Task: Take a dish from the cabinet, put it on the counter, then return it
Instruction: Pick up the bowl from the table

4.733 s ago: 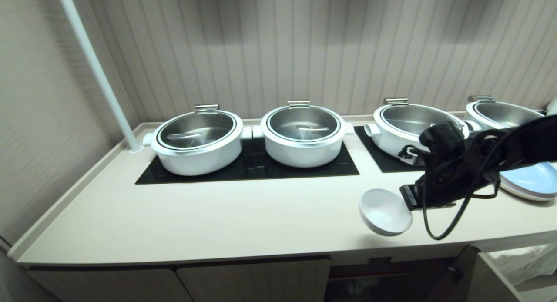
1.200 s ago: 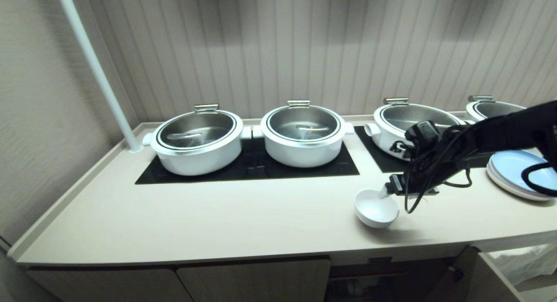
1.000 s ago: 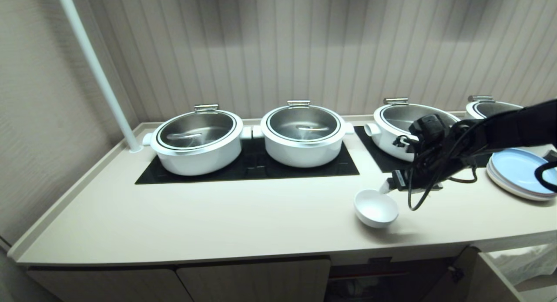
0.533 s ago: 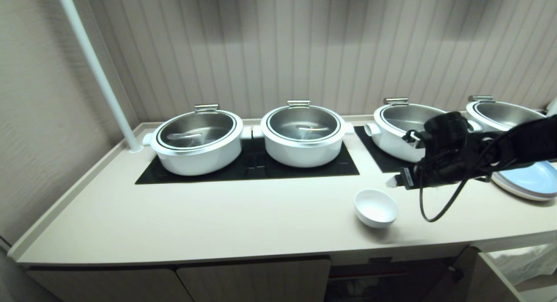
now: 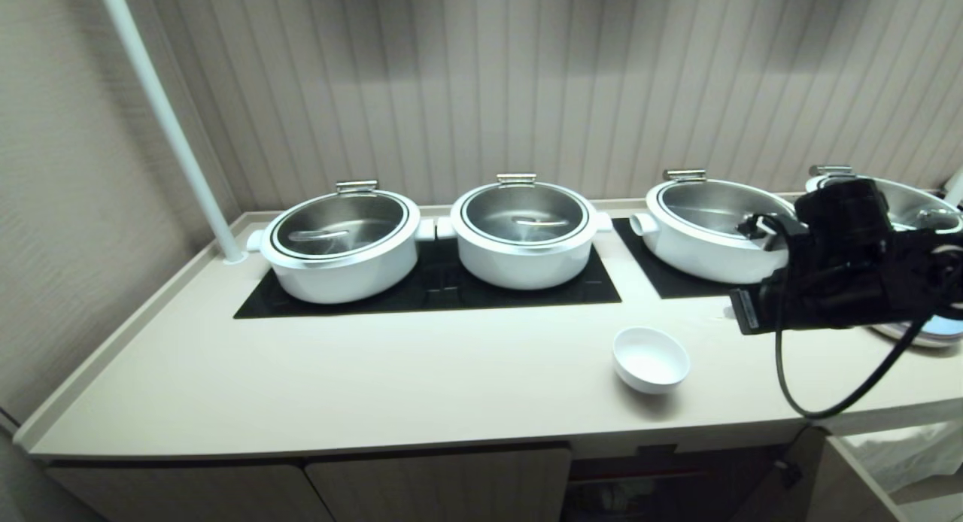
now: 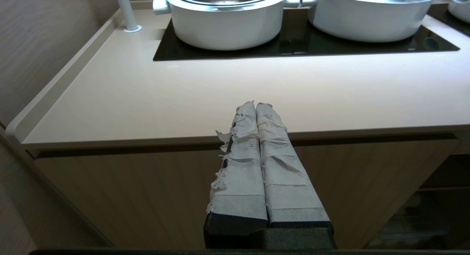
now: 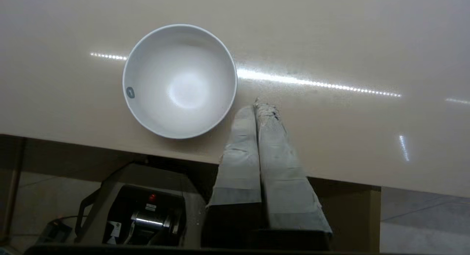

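Inspector: White glaze is noted on the dish (image 5: 651, 359), which is seen upright on the counter (image 5: 376, 379) near the front edge, empty, apart from everything else. Left to right, what else is recorded?

Clerk: At the far left a white pole (image 5: 169, 123) is fixed into the counter. Two white lidded pots (image 5: 342, 244) are set on a black glass panel (image 5: 429, 285), with a third pot (image 5: 711, 229) further right. The left claw (image 6: 256, 106) is held low before the closed cabinet doors (image 5: 436, 481), its taped fingers pressed together on nothing.

Inspector: And the right claw?

Clerk: The right claw (image 7: 260, 106) is found above the counter, right of the dish and clear of it, fingers pressed together and empty. A blue plate (image 5: 921, 330) is partly hidden behind that arm.
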`<state>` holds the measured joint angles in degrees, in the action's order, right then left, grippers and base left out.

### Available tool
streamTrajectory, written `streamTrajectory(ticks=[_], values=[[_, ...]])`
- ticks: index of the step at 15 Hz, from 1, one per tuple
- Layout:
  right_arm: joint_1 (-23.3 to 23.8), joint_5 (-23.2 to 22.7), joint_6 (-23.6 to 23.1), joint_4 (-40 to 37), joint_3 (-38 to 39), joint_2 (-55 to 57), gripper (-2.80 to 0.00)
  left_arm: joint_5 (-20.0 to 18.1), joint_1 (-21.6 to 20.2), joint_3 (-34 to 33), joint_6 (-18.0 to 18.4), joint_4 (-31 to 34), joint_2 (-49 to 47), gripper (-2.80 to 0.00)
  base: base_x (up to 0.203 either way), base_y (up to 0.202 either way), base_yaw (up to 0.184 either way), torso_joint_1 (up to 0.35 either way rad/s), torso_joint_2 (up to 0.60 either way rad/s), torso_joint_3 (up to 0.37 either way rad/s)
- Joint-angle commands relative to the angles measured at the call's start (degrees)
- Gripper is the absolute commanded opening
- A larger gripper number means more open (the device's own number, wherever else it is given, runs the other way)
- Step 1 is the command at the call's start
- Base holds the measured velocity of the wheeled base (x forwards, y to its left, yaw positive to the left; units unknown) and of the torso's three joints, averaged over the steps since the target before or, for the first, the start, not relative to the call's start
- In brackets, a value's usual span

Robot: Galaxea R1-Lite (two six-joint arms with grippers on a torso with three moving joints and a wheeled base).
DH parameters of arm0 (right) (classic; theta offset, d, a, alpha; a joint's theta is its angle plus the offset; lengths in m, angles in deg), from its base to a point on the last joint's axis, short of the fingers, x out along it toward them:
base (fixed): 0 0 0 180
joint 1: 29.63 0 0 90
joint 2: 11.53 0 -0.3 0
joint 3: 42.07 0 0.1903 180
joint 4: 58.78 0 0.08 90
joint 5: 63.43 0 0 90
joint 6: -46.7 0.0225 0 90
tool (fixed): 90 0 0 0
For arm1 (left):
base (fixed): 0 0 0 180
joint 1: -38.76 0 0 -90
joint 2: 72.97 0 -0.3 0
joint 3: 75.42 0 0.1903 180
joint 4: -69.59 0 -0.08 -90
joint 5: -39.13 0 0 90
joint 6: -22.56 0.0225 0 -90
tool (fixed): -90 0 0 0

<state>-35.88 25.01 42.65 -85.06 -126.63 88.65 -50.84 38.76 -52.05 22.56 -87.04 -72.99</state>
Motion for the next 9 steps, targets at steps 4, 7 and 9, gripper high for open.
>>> streamTrajectory(ticks=[4, 7, 9], values=[[-0.73, 2.44, -0.04, 0.19, 6.82, -11.93, -2.80, 0.05, 0.00, 0.00, 0.00, 0.00, 0.02, -2.80, 0.000, 0.000, 0.000, 0.000, 0.00, 0.000], [-2.73, 8.10, 0.00, 4.18, 13.70, -19.22, -2.80, -0.02, 0.00, 0.00, 0.00, 0.00, 0.02, -2.80, 0.000, 0.000, 0.000, 0.000, 0.00, 0.000], [-3.76, 10.47, -0.05, 6.95, 18.51, -24.83, -2.80, -0.02, 0.00, 0.00, 0.00, 0.00, 0.02, -2.80, 0.000, 0.000, 0.000, 0.000, 0.00, 0.000]])
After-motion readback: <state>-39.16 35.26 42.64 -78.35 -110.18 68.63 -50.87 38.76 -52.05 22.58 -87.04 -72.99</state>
